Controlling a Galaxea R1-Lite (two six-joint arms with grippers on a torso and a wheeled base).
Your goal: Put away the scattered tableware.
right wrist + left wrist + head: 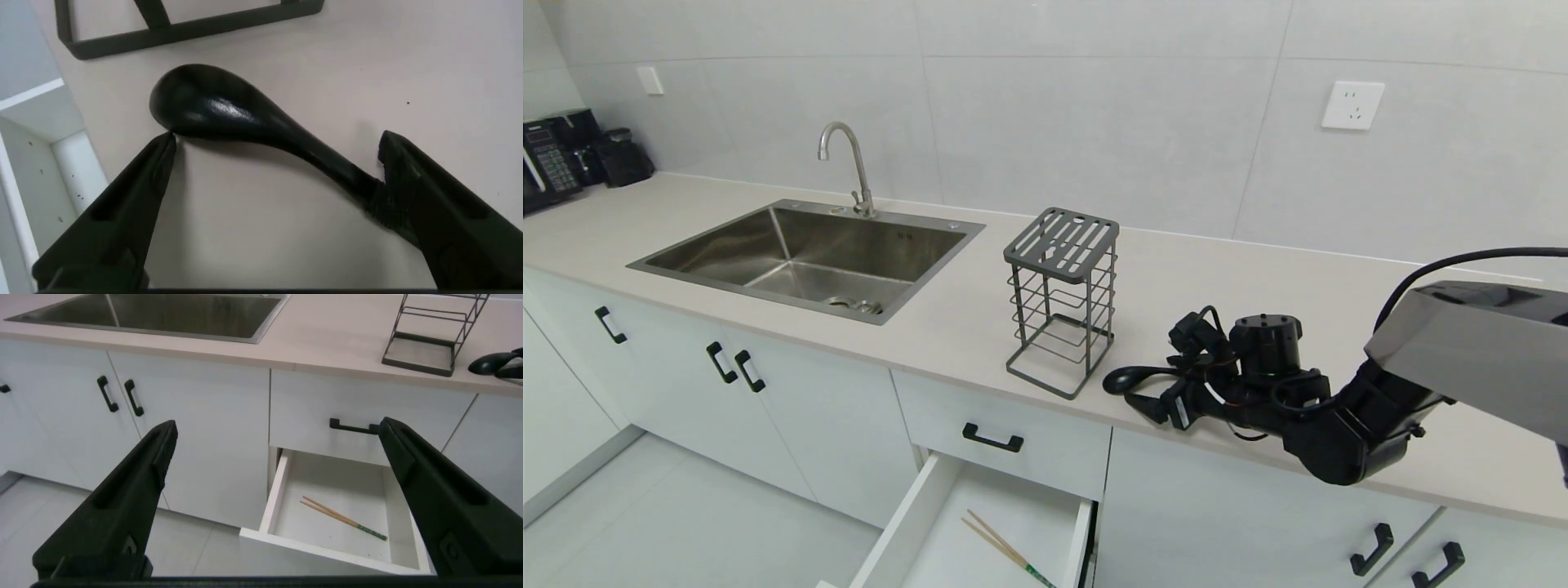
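Our right hand (276, 143) is low over the desk (270, 253), fingers spread wide either side of a black spoon (221, 114) lying flat just beside the wire rack (1062, 243). Below the desk edge, the open drawer (274, 498) holds one pair of chopsticks (339, 517). Our left hand (276, 429) hangs before it, fingers wide apart.

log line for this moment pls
right gripper open around black spoon on beige countertop | left gripper open, facing open white drawer | wooden chopsticks inside
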